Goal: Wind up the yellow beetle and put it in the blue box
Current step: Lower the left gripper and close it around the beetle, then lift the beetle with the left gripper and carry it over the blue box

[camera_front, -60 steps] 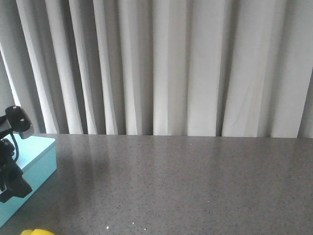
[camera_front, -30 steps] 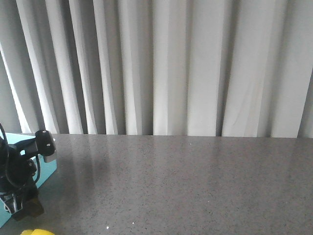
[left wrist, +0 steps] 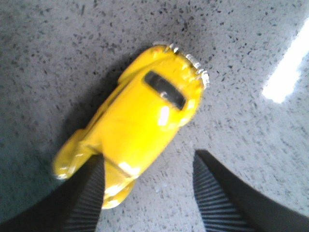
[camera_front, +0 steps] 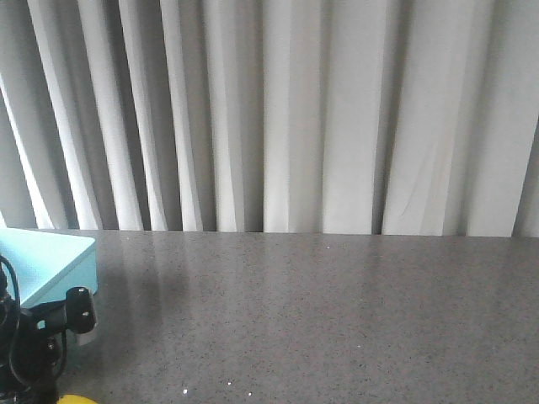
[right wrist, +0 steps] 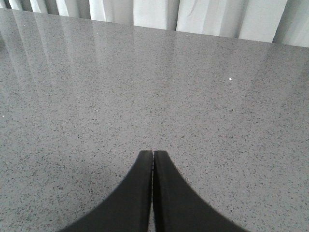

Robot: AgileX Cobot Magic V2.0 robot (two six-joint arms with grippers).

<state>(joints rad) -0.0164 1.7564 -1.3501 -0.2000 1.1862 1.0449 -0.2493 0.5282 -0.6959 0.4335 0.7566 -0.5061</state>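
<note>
The yellow beetle (left wrist: 140, 121) lies on the grey speckled table, seen from above in the left wrist view, with a dark window on top. My left gripper (left wrist: 149, 157) is open just above it. One end of the car sits between the black ribbed fingers (left wrist: 84, 198), close against one of them. In the front view only a yellow sliver of the beetle (camera_front: 76, 400) shows at the bottom edge, beside my left arm (camera_front: 34, 345). The blue box (camera_front: 50, 257) stands at the far left. My right gripper (right wrist: 153, 154) is shut and empty over bare table.
The grey table (camera_front: 337, 311) runs back to a white pleated curtain (camera_front: 295, 118). The blue box stands just behind my left arm.
My left arm has come down from in front of the blue box toward the bottom left, over the yellow beetle. The right arm shows no change.
</note>
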